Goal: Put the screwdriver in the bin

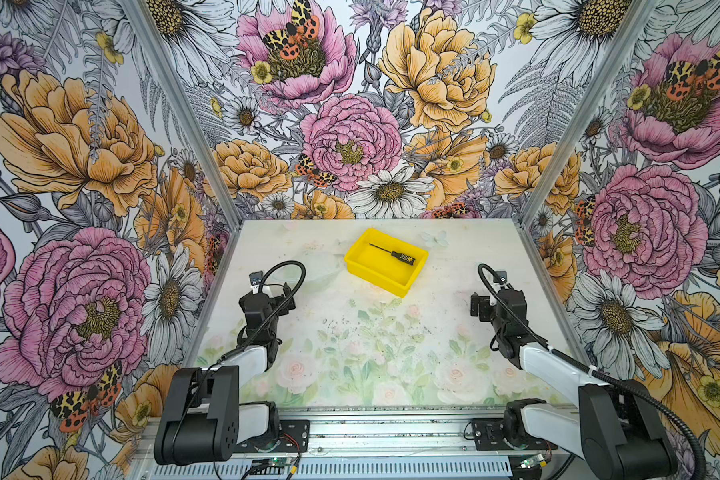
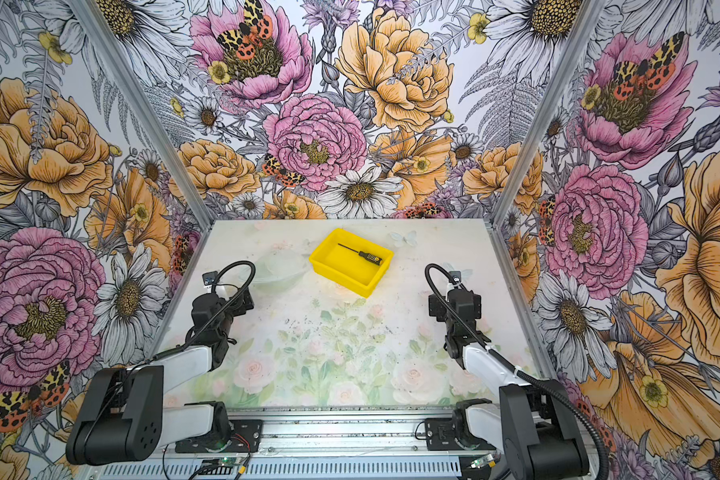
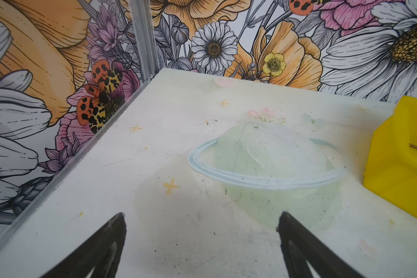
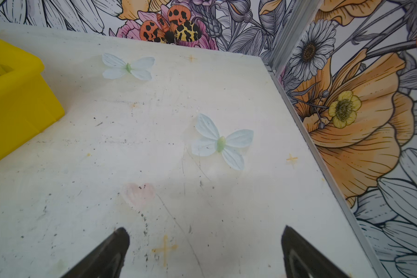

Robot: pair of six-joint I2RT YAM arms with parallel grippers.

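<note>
The left gripper (image 3: 202, 214), at the left of both top views, is hovering over the pale flower-printed table (image 1: 350, 340), its jaws spread wide and holding nothing. In the upper middle, the small black-handled screwdriver (image 1: 395, 255) with a thin metal shaft is lying diagonally inside the bright yellow rectangular plastic bin (image 1: 375, 279). At the right, the right gripper (image 4: 204, 228) is hanging spread and empty too
</note>
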